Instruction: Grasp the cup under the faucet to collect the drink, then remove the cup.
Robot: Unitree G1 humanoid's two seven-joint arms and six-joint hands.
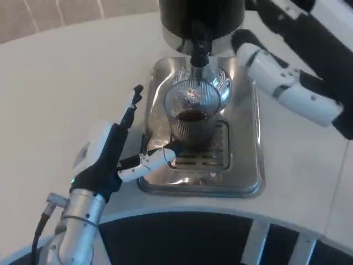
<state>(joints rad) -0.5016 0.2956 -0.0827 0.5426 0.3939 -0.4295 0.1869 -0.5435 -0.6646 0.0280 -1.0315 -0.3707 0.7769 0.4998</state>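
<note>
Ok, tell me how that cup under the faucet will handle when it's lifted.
The cup looks like clear ribbed glass, so probably rigid and breakable. Dark drink sits low inside, so it likely spills only if tipped far. The ribs may help the left hand hold it.

Cup (191, 113) on tray (245, 171), under faucet (199, 51)
</note>
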